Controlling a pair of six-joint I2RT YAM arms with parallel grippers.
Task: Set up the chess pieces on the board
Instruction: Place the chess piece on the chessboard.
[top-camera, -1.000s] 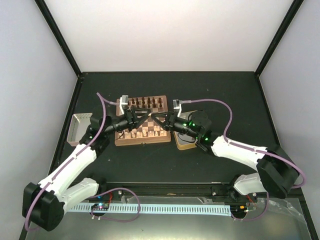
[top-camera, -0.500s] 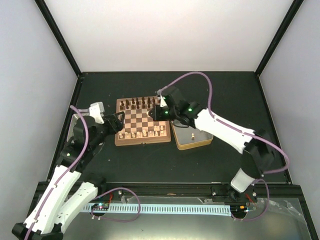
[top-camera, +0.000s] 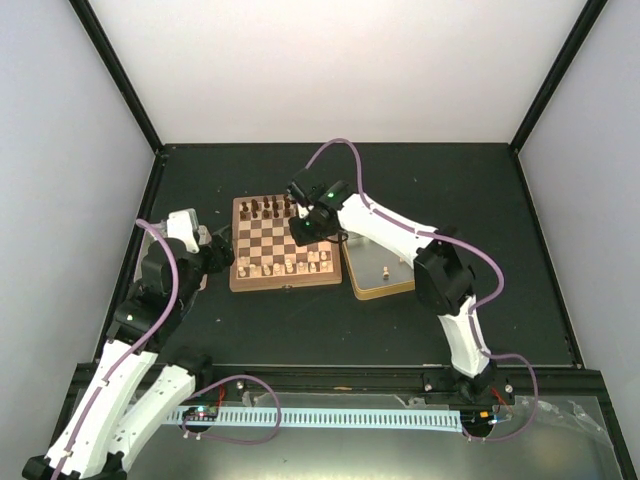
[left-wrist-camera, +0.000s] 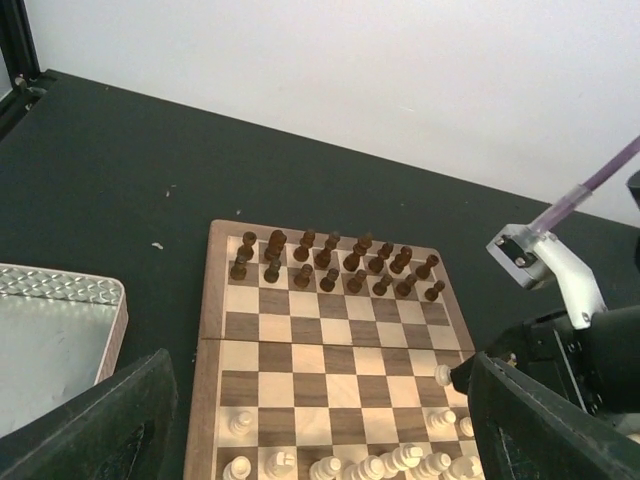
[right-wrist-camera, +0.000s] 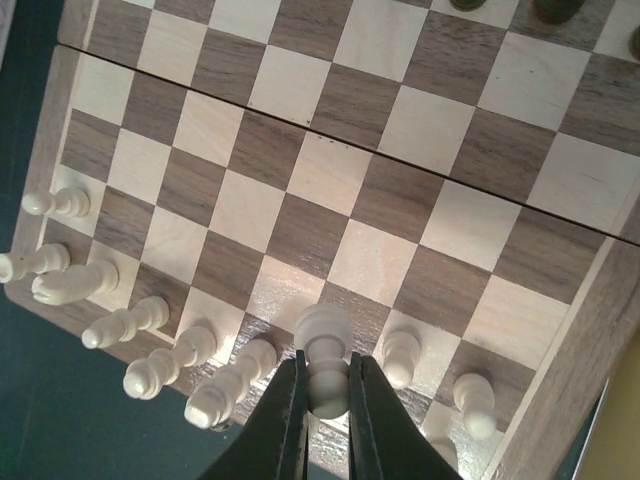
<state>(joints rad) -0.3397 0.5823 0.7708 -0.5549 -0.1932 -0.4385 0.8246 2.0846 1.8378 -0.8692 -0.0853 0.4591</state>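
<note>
The right gripper pinches a tiny pale tan wooden chessman between nearly closed fingers, over the square brown-and-tan checked wooden chessboard. The left gripper, spread wide and empty, sits just beside the board's left edge.

You are looking at the board lying flat on the worktop, checks facing up. The pale pieces are standing upright along its two near rows. One pale pawn is sitting pinched in the right end effector, over the second row.
</note>
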